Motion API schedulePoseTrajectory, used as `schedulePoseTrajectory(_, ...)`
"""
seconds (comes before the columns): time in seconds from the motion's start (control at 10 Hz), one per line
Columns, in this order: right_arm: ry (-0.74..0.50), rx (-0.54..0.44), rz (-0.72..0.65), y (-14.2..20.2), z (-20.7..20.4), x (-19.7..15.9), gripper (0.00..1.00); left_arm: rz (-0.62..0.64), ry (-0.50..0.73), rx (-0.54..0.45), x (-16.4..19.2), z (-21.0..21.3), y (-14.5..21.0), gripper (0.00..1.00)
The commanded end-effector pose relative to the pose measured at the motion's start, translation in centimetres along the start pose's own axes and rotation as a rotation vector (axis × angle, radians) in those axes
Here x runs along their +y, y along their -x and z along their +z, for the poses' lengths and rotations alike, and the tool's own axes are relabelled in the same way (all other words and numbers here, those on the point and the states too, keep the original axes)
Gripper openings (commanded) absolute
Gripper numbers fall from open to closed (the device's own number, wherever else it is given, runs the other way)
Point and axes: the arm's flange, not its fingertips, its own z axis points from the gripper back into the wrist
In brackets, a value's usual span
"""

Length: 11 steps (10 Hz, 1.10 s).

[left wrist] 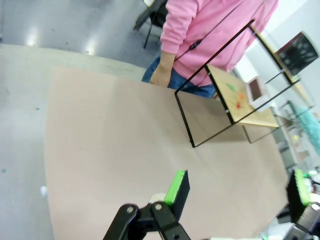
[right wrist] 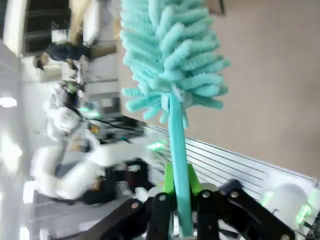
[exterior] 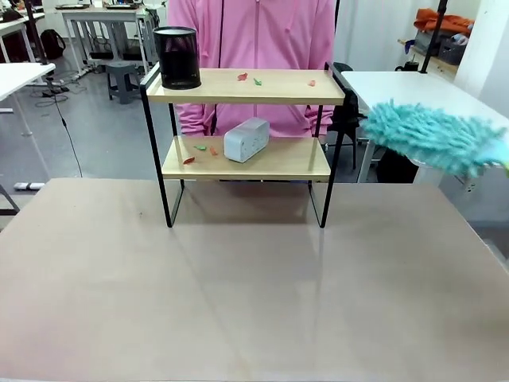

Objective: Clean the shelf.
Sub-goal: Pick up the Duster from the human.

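Front view: clamps fluffy teal duster (exterior: 433, 137) in right fingers (right wrist: 168, 180), left fingers (left wrist: 176, 187) apart; risks sweeping black mesh cup (exterior: 176, 57) off two-tier wooden shelf (exterior: 282, 89).

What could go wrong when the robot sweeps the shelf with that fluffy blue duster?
1. The duster is wide, so it might knock the black mesh cup off the top board of the shelf.
2. On the lower board it could push the white box off the edge.
3. The coloured scraps may land on the person standing close behind.
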Motion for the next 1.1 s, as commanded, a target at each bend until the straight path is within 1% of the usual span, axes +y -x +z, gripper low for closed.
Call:
schedulePoseTrajectory(0.0, 0.062, -0.097, 0.121, 4.0, 0.6, -2.6, 0.00, -0.023, 0.016, -0.017, 0.1, -0.2, 0.0, 1.00)
schedulePoseTrajectory(0.1, 0.047, -0.102, 0.170, 5.2, 1.1, -3.7, 0.00, -0.023, 0.016, -0.017, 0.1, -0.2, 0.0, 1.00)
schedulePoseTrajectory(0.2, 0.032, -0.075, 0.178, 5.9, 0.9, -4.7, 0.00, -0.023, 0.016, -0.017, 0.1, -0.2, 0.0, 1.00)
schedulePoseTrajectory(0.3, 0.008, -0.058, 0.182, 5.3, 0.6, -5.2, 0.00, -0.023, 0.016, -0.017, 0.1, -0.2, 0.0, 1.00)
schedulePoseTrajectory(0.4, 0.067, -0.067, 0.147, 6.0, 1.8, -3.0, 0.04, -0.023, 0.016, -0.017, 0.1, -0.2, 0.0, 1.00)
schedulePoseTrajectory(1.0, 0.067, -0.067, 0.147, 6.0, 1.8, -3.0, 0.04, -0.023, 0.016, -0.017, 0.1, -0.2, 0.0, 1.00)
